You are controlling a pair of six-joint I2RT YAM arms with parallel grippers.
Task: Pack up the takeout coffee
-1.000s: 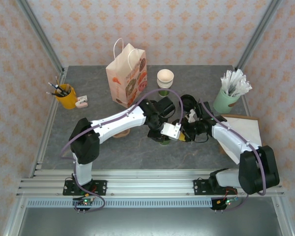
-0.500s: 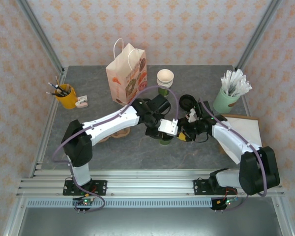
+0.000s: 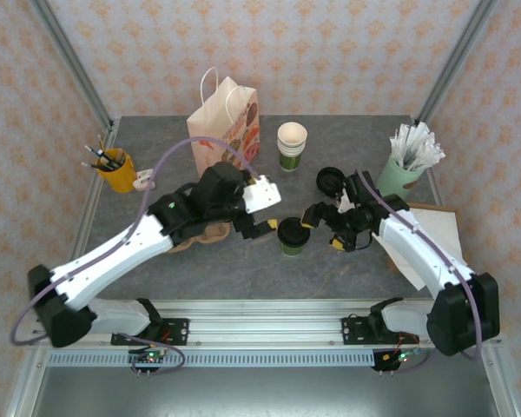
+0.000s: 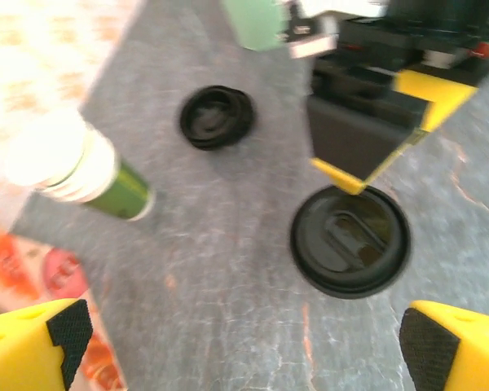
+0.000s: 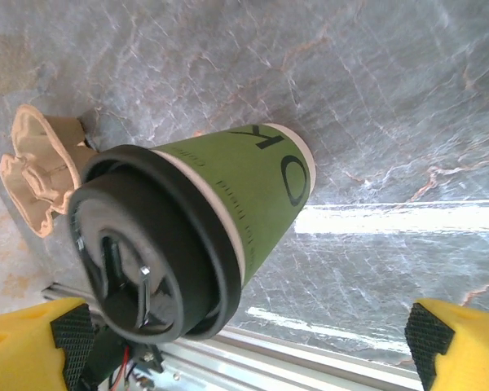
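Both arms stretch inward toward each other, wrists angled down. The left gripper (image 3: 259, 228) stands with its jaws spread wide. Just opposite, the right gripper (image 3: 323, 233) faces it, jaws equally wide apart.

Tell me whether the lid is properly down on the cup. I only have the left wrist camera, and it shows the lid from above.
Observer: On the right wrist camera the black lid sits down over the rim of the green cup, level, with no gap on the side that shows.
Operator: Is the right gripper gripping it?
Observer: No. The right gripper is wide open there, a finger out at each side, and the cup stands free on the table.
Operator: Where is the bag?
Observer: On the top camera the paper bag stands upright at the back of the table, beyond the cup.
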